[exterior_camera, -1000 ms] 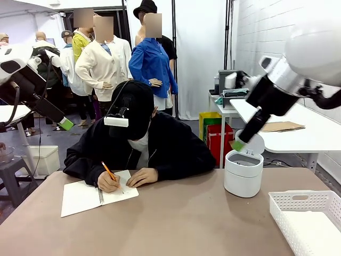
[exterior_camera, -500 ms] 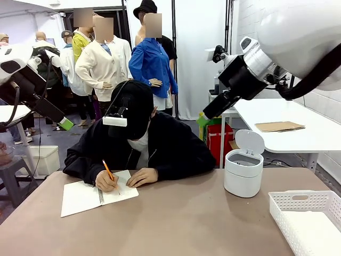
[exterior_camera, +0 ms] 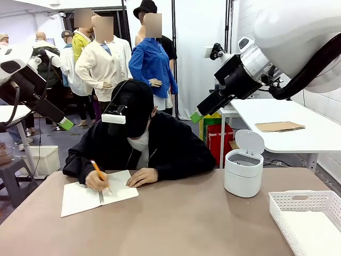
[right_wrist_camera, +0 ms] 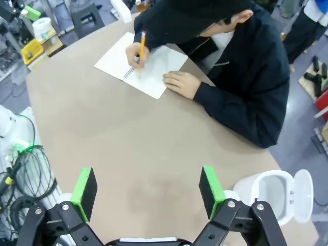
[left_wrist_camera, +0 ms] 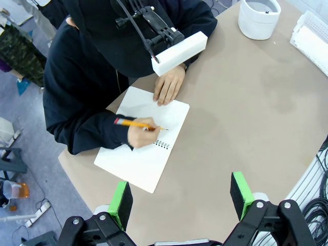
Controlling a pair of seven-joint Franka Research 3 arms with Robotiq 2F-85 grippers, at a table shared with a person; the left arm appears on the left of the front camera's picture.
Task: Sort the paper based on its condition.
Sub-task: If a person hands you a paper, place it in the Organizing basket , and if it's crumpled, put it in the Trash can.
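Note:
White paper lies in the basket at the front right. A person in black sits at the far side and writes with an orange pencil (exterior_camera: pixel 98 173) in an open spiral notebook (exterior_camera: pixel 80 198) (left_wrist_camera: pixel 138 156) (right_wrist_camera: pixel 118 64). My left gripper (left_wrist_camera: pixel 179 197) hangs high over the table's left end, open and empty, and its green pad tip (exterior_camera: pixel 65 124) shows in the front view. High above the table's middle, my right gripper (right_wrist_camera: pixel 146 187) is also open and empty, with its green tip (exterior_camera: pixel 196 116) beside the person's shoulder.
A white round bin (exterior_camera: pixel 243 173) (right_wrist_camera: pixel 277 197) with its lid up stands at the back right of the brown table (exterior_camera: pixel 186 224). A white slatted basket (exterior_camera: pixel 309 221) (left_wrist_camera: pixel 312 36) sits at the front right corner. Cables hang by the table edge in both wrist views.
My right arm has swung up and to the left, from over the bin to beside the person. The person's pencil hand has slid left across the notebook. My left arm is still.

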